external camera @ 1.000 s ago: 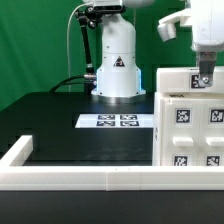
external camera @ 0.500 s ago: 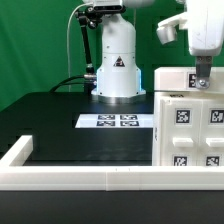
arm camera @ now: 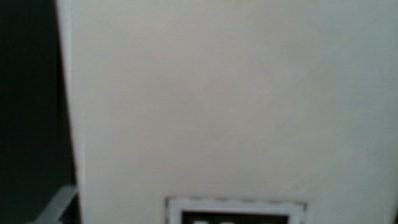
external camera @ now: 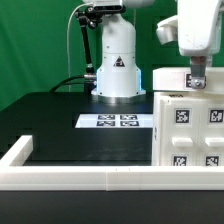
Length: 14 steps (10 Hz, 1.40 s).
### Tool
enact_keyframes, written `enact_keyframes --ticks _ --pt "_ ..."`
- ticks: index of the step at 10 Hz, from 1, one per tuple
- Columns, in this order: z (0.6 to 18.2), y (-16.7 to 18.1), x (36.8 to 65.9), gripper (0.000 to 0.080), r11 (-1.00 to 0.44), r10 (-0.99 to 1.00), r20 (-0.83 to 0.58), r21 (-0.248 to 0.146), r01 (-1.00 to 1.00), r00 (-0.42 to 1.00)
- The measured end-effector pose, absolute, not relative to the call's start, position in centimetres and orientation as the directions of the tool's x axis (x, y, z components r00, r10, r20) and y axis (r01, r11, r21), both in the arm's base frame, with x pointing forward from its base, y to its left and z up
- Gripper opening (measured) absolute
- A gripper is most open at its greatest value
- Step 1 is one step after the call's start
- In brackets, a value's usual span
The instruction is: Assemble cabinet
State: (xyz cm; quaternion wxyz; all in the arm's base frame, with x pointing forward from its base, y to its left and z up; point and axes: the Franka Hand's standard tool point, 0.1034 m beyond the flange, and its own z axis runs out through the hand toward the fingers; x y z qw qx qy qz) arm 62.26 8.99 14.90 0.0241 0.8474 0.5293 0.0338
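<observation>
The cabinet (external camera: pixel 190 135), a large white plastic box with black-and-white square marker tags (external camera: pixel 183 115) on its front face, is seen standing on the black table (external camera: pixel 60 125) at the exterior view's right. It is cut off by that edge of the picture. It is set just behind the long white rail (external camera: pixel 80 178) by which the near side of the table is edged. Small white raised blocks are made out low on its front face.

The arm's two-finger gripper (external camera: pixel 197 82) is held at a long white box lying on the cabinet's top, with its dark fingertips down past the box's top surface. The claw is partly closed, with the box held in it, though the fingers are small and blurred in the exterior view, and they are not shown in the wrist view.

The wrist view is filled almost wholly by the plain white top of that box (arm camera: pixel 231 100), on which part of one tag (arm camera: pixel 231 213) is seen. A dark strip is seen beside it.

The thin flat white marker board (external camera: pixel 115 121) is laid on the table near the white robot base (external camera: pixel 116 65), well apart from the cabinet's front. A green backdrop (external camera: pixel 35 50) is seen behind.
</observation>
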Motion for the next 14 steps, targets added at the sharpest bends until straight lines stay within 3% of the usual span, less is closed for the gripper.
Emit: enact_keyframes --ticks 6,8,11,14 --pt "14.85 8.92 62.25 0.0566 -0.803 0.596 0.063 0.053 0.593 0.801" --pt "14.64 8.74 62.26 0.0566 -0.920 0.391 0.094 0.041 0.389 0.915" --pt "14.39 8.58 62.35 0.0566 -1.000 0.030 0.130 -0.002 0.030 0.991" --pt "14.43 8.57 62.44 0.0566 -0.971 -0.237 0.130 -0.037 -0.234 0.963"
